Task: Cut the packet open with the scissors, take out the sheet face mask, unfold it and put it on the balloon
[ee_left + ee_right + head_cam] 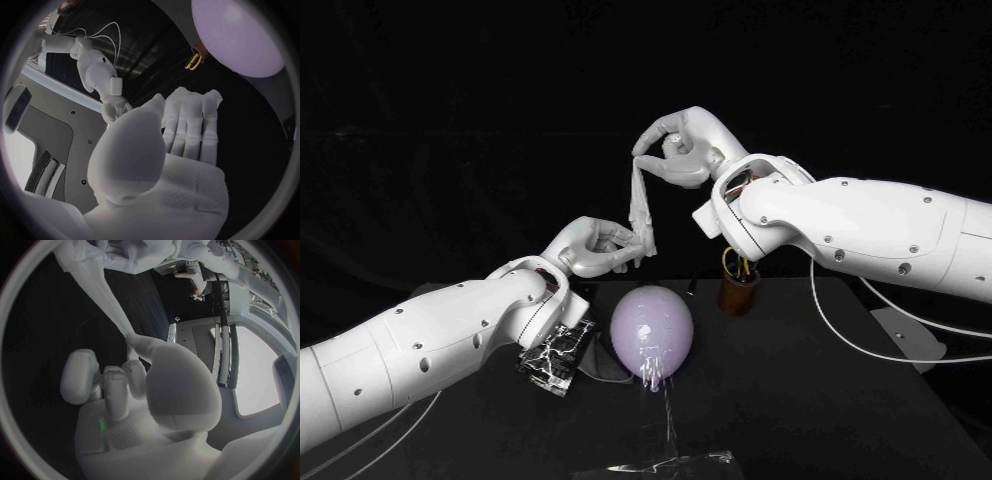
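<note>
You held the mask [640, 203] pinched taut between left hand [600, 249] and right hand [678, 150] — likely to unfold it above the balloon [653, 330].

Brown cup [737, 297] standing upright, far side of black table [805, 410]

We read the mask [640, 205] as thin limp white cloth, the balloon [653, 332] as smooth and glossy, the packet [557, 355] as clear crinkly plastic, the table [805, 400] as matt black, and the left hand [162, 165] as matt white with a dimpled palm.

Black table [877, 420] with balloon [653, 330], brown cup [737, 296]
</note>
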You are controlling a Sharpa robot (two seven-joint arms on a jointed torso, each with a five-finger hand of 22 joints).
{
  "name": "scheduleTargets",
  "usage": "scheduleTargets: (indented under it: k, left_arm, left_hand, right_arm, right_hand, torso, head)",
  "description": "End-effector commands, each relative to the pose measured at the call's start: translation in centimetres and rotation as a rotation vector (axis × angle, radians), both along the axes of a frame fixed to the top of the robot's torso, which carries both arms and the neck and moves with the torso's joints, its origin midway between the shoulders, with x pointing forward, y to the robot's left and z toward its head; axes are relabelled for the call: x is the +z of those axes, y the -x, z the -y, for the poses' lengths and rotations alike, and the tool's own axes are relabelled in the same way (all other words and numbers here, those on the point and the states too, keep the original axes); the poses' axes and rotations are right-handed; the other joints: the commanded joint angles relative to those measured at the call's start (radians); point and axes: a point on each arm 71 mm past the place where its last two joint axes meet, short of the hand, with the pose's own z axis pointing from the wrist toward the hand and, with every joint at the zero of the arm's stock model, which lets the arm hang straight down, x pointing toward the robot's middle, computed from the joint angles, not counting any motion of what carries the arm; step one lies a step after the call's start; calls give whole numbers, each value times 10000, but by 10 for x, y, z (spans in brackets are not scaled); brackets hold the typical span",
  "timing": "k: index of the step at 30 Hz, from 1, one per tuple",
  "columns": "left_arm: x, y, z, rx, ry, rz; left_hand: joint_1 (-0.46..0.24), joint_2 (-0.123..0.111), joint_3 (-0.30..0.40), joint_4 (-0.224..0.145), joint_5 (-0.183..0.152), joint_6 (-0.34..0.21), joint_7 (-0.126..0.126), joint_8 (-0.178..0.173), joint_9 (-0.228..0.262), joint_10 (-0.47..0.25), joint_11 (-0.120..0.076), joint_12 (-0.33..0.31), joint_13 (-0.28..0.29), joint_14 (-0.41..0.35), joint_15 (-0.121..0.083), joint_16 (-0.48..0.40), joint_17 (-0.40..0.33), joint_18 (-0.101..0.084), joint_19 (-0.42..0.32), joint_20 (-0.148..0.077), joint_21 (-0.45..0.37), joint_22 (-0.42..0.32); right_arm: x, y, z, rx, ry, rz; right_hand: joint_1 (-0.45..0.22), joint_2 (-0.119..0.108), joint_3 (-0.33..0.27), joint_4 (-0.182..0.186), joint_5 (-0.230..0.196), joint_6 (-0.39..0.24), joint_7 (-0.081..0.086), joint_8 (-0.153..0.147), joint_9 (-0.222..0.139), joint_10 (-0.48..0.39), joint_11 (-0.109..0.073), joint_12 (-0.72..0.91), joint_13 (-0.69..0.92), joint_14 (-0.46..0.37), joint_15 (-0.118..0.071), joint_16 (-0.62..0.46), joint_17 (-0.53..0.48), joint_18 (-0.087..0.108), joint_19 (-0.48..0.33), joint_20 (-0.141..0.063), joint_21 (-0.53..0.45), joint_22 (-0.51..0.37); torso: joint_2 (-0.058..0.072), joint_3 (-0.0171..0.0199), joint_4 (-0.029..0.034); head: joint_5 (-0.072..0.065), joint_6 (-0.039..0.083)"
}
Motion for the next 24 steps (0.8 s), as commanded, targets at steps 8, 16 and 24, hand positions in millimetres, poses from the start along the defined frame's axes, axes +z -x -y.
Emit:
scheduleTargets:
  k: [8,16,24]
  left_arm:
    - [0,-1,-1,249,264,-203]
    - [-1,-2,-1,366,161,-388]
    - [-4,-4,-1,710,-205,-643]
  left_hand:
    - [-104,-170,-258,132,-16,56,98,-83,-55,84,60,-134,-74,117,46,83,-20,142,95,-31,47,28]
    - [-212,-245,-457,171,-21,143,91,-37,-56,245,34,-65,-56,184,22,144,-17,143,141,-50,64,44]
    - [-773,-278,-1202,167,-24,151,63,64,-36,304,-1,120,35,302,-8,284,4,148,251,-84,66,56]
  right_arm:
    - [1,1,-2,83,66,99]
    - [1,1,-2,105,63,93]
    - [1,3,-6,207,52,90]
  right_hand:
    - [-11,61,16,-18,28,59,-26,32,17,80,4,-53,896,1065,-21,35,2628,-36,35,-44,-44,1673]
    - [-11,61,16,-18,28,59,-26,32,17,80,4,-53,896,1065,-21,35,2628,-36,35,-44,-44,1673]
    - [-12,62,16,-19,28,59,-26,32,18,79,5,-54,896,1065,-21,35,2628,-35,34,-44,-45,1673]
  torso:
    - [-5,9,-5]
    - [3,2,-3]
    - [-5,4,-2]
  head:
    - [8,11]
    - [3,10]
    - [15,9]
